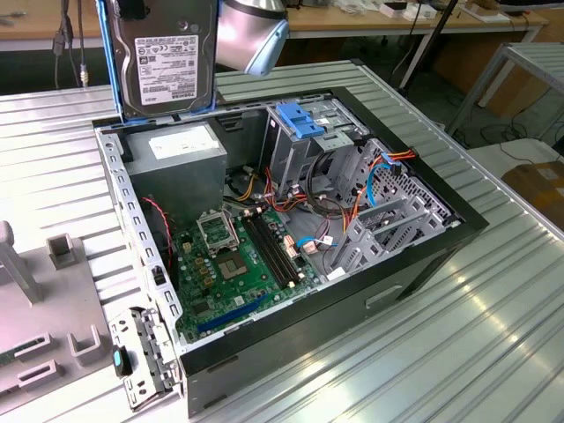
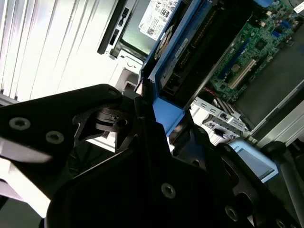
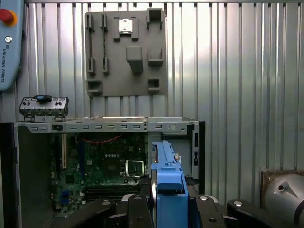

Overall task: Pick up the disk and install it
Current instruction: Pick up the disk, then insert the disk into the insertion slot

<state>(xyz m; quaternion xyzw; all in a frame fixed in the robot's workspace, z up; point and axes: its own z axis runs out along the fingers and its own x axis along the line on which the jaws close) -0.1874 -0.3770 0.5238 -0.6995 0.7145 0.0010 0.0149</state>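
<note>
The fingers (image 2: 137, 107) are closed on the disk (image 1: 167, 57), pressing on the blue rail at its top edge; in the first wrist view, black finger parts sit tight against either side of the blue rail. The disk hangs upright in the air. In the exterior view it is above the far corner of the open computer case (image 1: 423, 256), on that view's left, over the grey power supply box (image 1: 181, 163), and apart from both. Its white label with barcodes faces the exterior camera, set in a grey metal body framed by the blue rails. The second wrist view shows its dark connector edge. The case lies on its side on the ribbed metal desk (image 1: 493, 352), with the green motherboard (image 1: 238, 264) exposed.
</note>
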